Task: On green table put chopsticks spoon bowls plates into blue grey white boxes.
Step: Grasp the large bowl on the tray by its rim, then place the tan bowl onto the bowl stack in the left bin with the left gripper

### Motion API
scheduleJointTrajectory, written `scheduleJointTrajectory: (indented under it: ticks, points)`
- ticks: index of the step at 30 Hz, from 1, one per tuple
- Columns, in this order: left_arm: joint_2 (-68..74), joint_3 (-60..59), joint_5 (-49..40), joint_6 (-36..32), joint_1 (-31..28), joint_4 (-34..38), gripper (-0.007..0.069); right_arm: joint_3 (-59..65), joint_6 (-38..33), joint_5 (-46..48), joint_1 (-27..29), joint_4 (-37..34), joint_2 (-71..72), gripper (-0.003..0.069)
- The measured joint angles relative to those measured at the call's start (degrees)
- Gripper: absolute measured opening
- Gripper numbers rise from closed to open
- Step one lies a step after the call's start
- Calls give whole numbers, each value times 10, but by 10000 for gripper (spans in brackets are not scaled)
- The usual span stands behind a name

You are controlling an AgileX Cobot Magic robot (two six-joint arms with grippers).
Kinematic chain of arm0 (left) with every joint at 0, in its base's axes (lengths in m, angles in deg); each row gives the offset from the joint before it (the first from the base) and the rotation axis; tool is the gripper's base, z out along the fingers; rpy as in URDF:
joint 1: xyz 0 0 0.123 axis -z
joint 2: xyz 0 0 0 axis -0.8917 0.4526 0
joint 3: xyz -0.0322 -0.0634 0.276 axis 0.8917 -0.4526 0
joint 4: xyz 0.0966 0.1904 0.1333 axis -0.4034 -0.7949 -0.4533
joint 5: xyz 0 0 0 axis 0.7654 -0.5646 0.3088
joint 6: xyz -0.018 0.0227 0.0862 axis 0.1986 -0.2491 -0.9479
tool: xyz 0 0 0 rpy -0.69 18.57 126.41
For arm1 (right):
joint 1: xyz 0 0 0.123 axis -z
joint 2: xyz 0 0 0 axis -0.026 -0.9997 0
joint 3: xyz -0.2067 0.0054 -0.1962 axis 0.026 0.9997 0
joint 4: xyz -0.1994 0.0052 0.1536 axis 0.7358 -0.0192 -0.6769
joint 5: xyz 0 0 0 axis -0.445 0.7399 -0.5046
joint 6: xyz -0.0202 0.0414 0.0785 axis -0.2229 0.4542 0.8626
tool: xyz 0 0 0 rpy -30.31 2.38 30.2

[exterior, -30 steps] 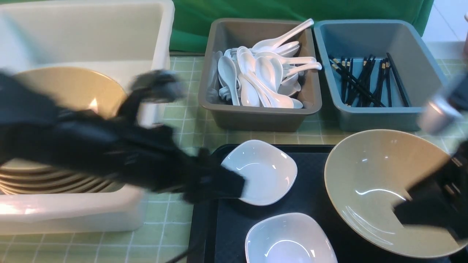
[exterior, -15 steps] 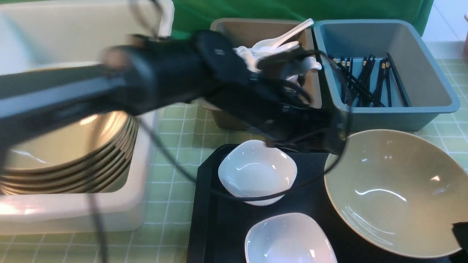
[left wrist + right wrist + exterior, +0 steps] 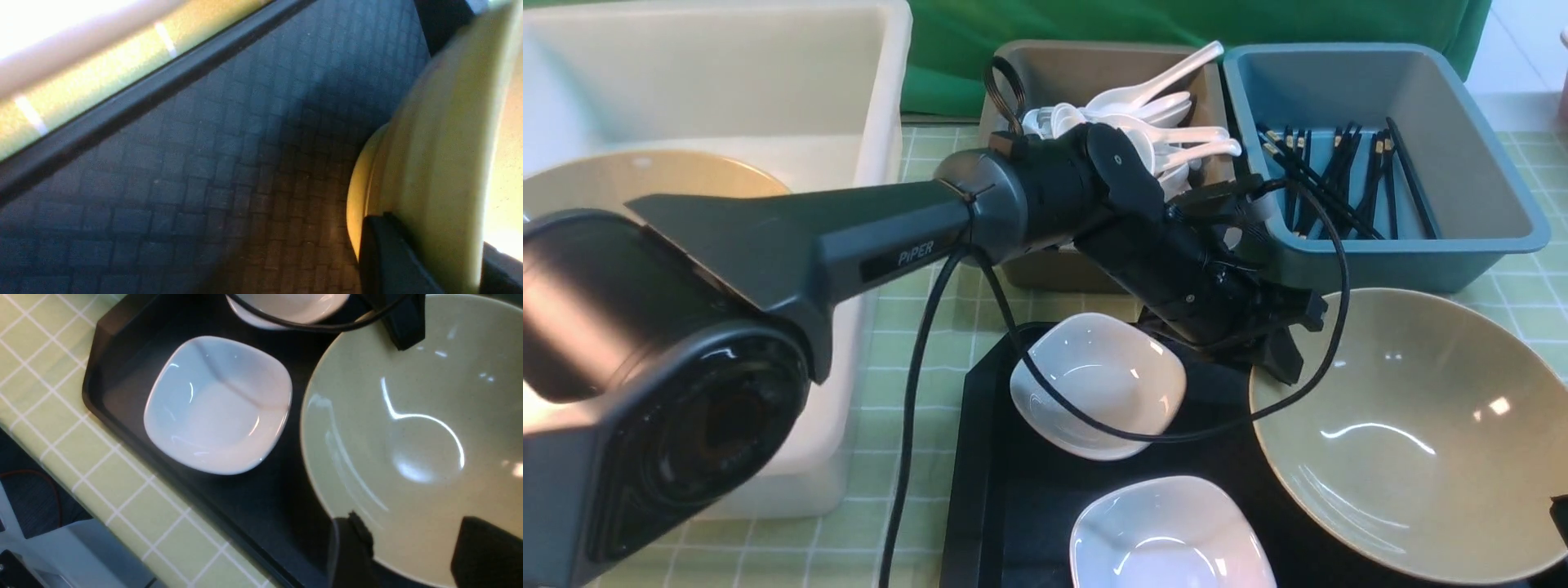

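The left pincer (image 3: 1281, 358) is clamped on the far-left rim of the tan bowl (image 3: 1405, 441). The left wrist view shows one black finger (image 3: 388, 257) against the outer wall and the other inside the rim. The front view shows a black finger over that edge. The right pincer (image 3: 408, 531) stands wide, its fingers well apart at the bowl's near rim and closed on nothing. Only its own wrist view shows this, since in the front view it is a dark sliver at the frame's edge. The bowl lies on the right of the black tray (image 3: 1005, 506), close beside two white plates (image 3: 1098, 384) (image 3: 1168, 535), with narrow dark gaps between them. The bowl's far rim comes near the blue box (image 3: 1380, 263), which holds chopsticks (image 3: 1331, 184). The grey box (image 3: 1078, 73) beside it holds spoons (image 3: 1176, 139). A strip of counter (image 3: 768, 555) runs between the tray's left edge and the white box (image 3: 727, 73), which holds stacked bowls (image 3: 645, 175). The left arm reaches across this strip and reads "PiPER" (image 3: 915, 255). Its cable (image 3: 907, 425) loops over the far plate.
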Motion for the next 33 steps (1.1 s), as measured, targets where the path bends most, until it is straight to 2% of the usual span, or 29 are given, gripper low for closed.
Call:
scheduleJointTrajectory:
  ticks: [9, 13, 15, 20, 21, 23, 27, 31, 33]
  points:
    - [-56, -1, -56, -36, -25, -33, 17, -4, -3, 16, 0, -25, 1, 350]
    - [-138, -1, -74, -28, -60, -55, 17, -43, -26, 21, 0, -37, 1, 338]
    - [-174, -1, -89, -22, -79, -72, 17, -64, -43, 12, 0, -43, 1, 310]
    - [-264, -3, -137, -19, -154, -95, 17, -100, -95, -4, 0, -83, -13, 133]
    - [-271, -5, -139, -18, -161, -95, 17, -101, -97, -4, 0, -85, -15, 125]
    - [-320, -29, -142, -13, -204, -85, 17, -103, -122, -5, 0, -108, -39, 54]
    - [-403, -120, -144, -9, -302, -42, 17, -103, -161, -12, 0, -139, -95, 24]
    - [-499, -211, -149, -7, -451, 4, 17, -103, -187, -25, 0, -181, -136, 22]
    - [-551, -252, -147, -8, -546, 25, 17, -103, -205, -34, 0, -211, -153, 22]
